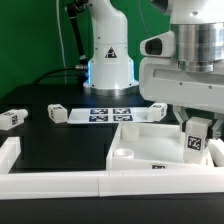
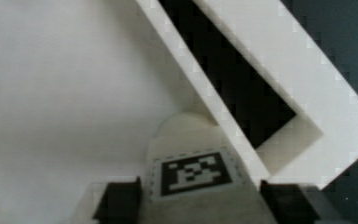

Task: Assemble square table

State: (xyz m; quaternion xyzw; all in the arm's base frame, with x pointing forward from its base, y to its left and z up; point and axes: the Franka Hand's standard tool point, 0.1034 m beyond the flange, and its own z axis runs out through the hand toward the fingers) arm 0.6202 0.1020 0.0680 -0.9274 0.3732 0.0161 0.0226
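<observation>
The square table's white top [image 1: 150, 150] lies at the exterior view's right, its raised rim [image 2: 247, 80] running slantwise through the wrist view. A white blocky leg [image 1: 196, 146] with a black-and-white tag stands upright at the slab's near-right corner. My gripper [image 1: 196, 128] is shut on it. In the wrist view the leg [image 2: 195, 165] fills the space between my two dark fingers [image 2: 119, 202], and my gripper [image 2: 197, 204] presses it from both sides.
Two loose legs [image 1: 12, 118] [image 1: 57, 113] lie on the black table at the exterior view's left, and another [image 1: 158, 109] behind the slab. The marker board [image 1: 110, 113] lies before the robot base [image 1: 108, 60]. White border rails [image 1: 60, 182] run along the front.
</observation>
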